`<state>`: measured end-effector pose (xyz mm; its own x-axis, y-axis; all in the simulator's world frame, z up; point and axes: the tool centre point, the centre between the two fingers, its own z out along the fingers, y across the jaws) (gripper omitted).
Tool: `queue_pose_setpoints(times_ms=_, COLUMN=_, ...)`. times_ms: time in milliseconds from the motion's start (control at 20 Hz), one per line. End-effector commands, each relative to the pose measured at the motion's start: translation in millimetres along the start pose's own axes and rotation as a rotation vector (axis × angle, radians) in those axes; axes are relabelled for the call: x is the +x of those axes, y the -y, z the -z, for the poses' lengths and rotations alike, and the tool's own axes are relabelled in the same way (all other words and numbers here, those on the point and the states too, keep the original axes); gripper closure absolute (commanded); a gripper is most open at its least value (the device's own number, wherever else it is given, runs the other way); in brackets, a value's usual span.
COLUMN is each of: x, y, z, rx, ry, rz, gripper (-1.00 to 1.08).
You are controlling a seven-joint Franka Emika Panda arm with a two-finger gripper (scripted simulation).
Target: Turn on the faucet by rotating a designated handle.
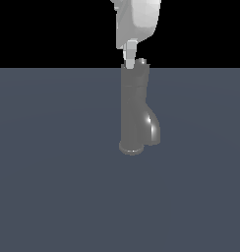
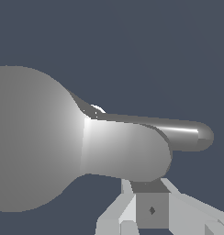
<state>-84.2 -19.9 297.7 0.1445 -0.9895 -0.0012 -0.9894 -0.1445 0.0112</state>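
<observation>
The grey faucet (image 1: 134, 106) stands upright on its round base, with the glossy spout (image 1: 153, 129) curving out low on the exterior view's right. The handle (image 1: 142, 62) shows only as a small grey bump at the top of the cap. My white gripper (image 1: 130, 62) hangs straight above, its fingertips at the cap's top edge, just to the exterior view's left of the handle. In the wrist view the round cap (image 2: 31, 137) fills one side, and the handle (image 2: 127, 149) reaches out from it over the glossy spout (image 2: 192, 135). My gripper (image 2: 152, 210) sits close beside the handle, fingers together, holding nothing.
A flat slate-blue floor (image 1: 53, 187) spreads all around the faucet. Nothing else stands on it. Behind it the background is black.
</observation>
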Motion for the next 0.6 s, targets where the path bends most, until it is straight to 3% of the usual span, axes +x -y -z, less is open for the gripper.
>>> queue_pose_setpoints(times_ms=0, x=28.3, y=3.0, z=0.1, rx=0.006, ry=0.000, rz=-0.037, gripper=1.08)
queue_pose_setpoints(times_ms=550, x=90.2, y=16.6, z=0.4, rx=0.010, ry=-0.001, rz=-0.078, gripper=1.08)
